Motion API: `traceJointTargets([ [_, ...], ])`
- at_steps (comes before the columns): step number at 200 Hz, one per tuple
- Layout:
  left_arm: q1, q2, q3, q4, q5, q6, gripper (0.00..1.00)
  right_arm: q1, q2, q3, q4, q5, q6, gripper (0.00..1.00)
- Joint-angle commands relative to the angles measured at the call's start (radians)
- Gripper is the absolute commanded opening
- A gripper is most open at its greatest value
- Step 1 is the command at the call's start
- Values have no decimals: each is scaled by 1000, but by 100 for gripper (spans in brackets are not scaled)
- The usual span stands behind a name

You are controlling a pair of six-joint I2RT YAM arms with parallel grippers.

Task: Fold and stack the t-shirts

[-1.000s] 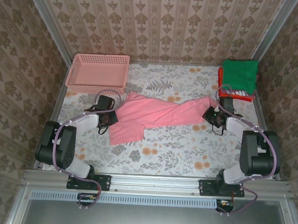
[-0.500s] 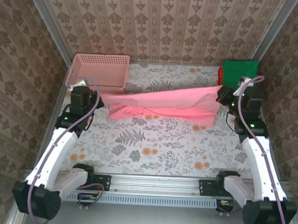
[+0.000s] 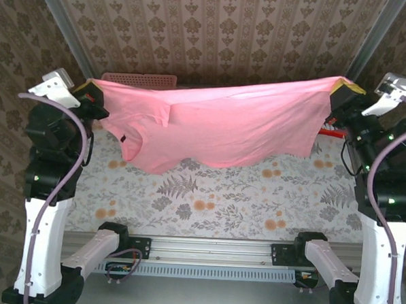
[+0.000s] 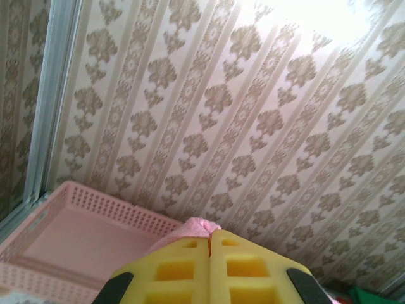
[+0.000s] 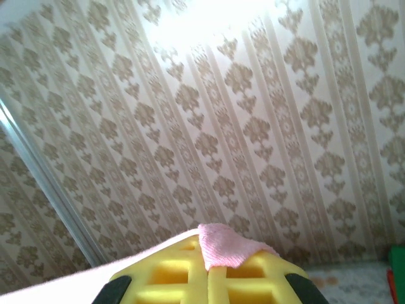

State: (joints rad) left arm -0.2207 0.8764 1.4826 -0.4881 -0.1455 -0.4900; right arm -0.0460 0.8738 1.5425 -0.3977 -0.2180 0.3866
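Table [image 3: 220,207] nearest; above it the salmon-pink shirt [image 3: 224,129] hangs spread wide, in front of the basket [image 3: 139,78]. On the basket's side the left gripper [image 3: 85,86] is clamped on one shirt corner. The right gripper [image 3: 345,86] pinches the opposite corner, well away from the basket.

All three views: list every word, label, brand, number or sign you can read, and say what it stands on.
No readable text anywhere.
pink t-shirt: plain; one small dark mark on its hanging edge, too small to read.
wallpaper and table cover: ornament only.
basket: no label.
left tool and right tool: plain yellow, unmarked.
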Motion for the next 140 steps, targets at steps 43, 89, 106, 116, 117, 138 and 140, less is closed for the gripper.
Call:
traceJointTargets([
  [43, 7, 52, 231, -101, 99, 24, 0, -6, -2, 115, -86, 44, -79, 0],
  [89, 8, 212, 289, -44, 153, 24, 0, -6, 126, 144, -98, 84, -114, 0],
  [106, 7, 269, 286, 5, 166, 11, 0, -9, 179, 125, -65, 97, -117, 0],
  [116, 8, 310, 286, 32, 174, 1, 0, -15, 213, 115, -40, 104, -112, 0],
  [117, 8, 313, 286, 34, 174, 1, 0, -16, 215, 114, -37, 104, -111, 0],
  [138, 7, 401, 299, 95, 189, -23, 0, -39, 290, 105, 35, 87, -77, 0],
  [140, 7, 408, 302, 101, 193, -26, 0, -43, 298, 106, 40, 85, -73, 0],
])
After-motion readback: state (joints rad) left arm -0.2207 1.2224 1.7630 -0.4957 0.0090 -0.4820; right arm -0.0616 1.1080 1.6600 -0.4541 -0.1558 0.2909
